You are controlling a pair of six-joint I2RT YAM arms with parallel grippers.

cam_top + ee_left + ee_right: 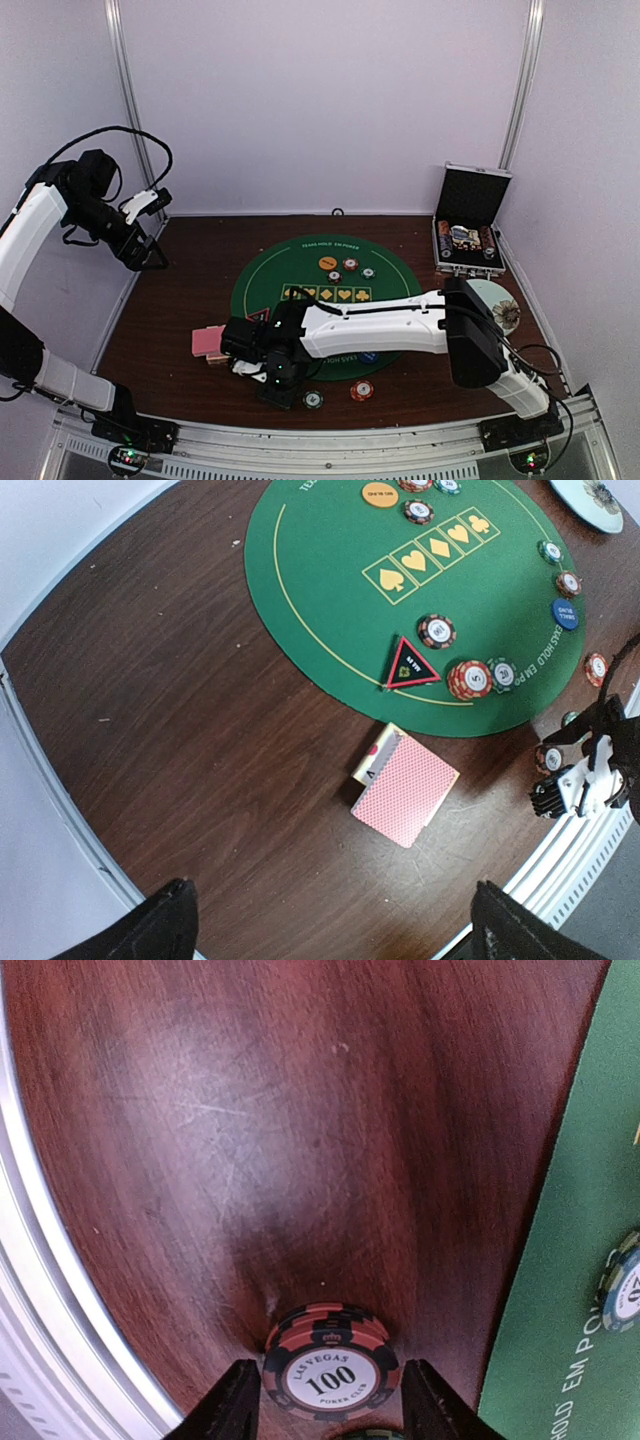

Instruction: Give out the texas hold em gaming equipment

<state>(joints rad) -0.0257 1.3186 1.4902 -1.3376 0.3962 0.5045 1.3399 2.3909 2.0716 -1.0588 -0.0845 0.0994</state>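
A short stack of dark and red poker chips [332, 1365] marked 100 rests on the brown table. My right gripper [332, 1410] has its jaws close against both sides of the stack, low near the table's front edge [278, 378]. A green chip [313, 399] and a red chip [361, 391] lie just right of it. The pink-backed playing cards [405, 792] lie stacked left of the green mat [330, 600], an ace peeking out beneath. A blue small blind disc [565, 613] and more chips [469, 678] sit on the mat. My left gripper [335, 930] hangs open and empty, high at the left.
The black-and-silver case [470, 235] stands open at the back right, and the floral plate [500, 300] lies in front of it. A black triangular marker [410, 665] and an orange disc [379, 494] rest on the mat. A metal rail [60, 1290] borders the table.
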